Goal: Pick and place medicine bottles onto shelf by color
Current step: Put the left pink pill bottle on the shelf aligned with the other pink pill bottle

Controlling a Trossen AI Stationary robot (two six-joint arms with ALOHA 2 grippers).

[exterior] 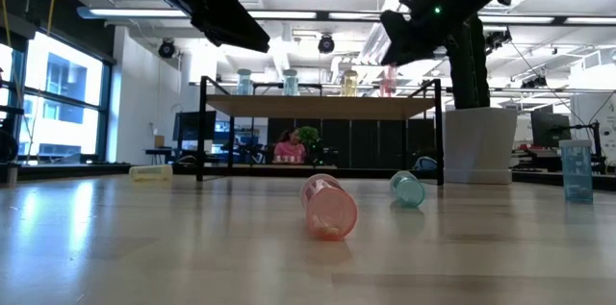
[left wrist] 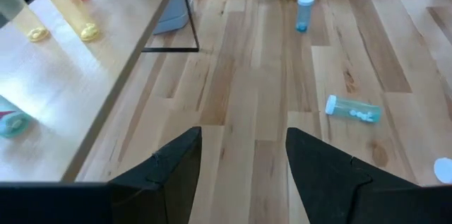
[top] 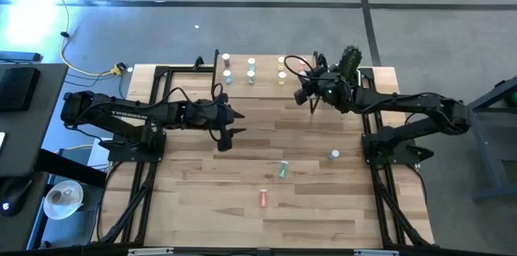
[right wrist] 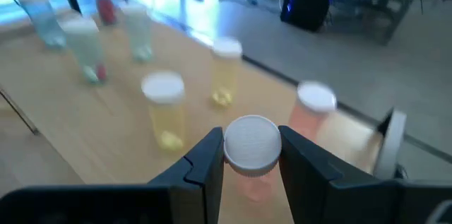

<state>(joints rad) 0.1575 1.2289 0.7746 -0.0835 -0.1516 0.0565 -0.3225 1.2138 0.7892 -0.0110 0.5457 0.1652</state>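
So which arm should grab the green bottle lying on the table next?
Left, probably. The left gripper is open and empty above the table near the green bottle, while the right gripper holds a pink bottle over the shelf.

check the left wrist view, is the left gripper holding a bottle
No, the left gripper is open with only bare tabletop between its fingers.

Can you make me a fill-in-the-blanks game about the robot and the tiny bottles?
1. The right pincer is shut on a bottle with a ____ cap, above the shelf.
2. The left pincer is open and holds ____.
3. The red bottle on the table is lying on its ____.
4. The blue bottle on the table is standing ____.

Missing words: white; nothing; side; upright
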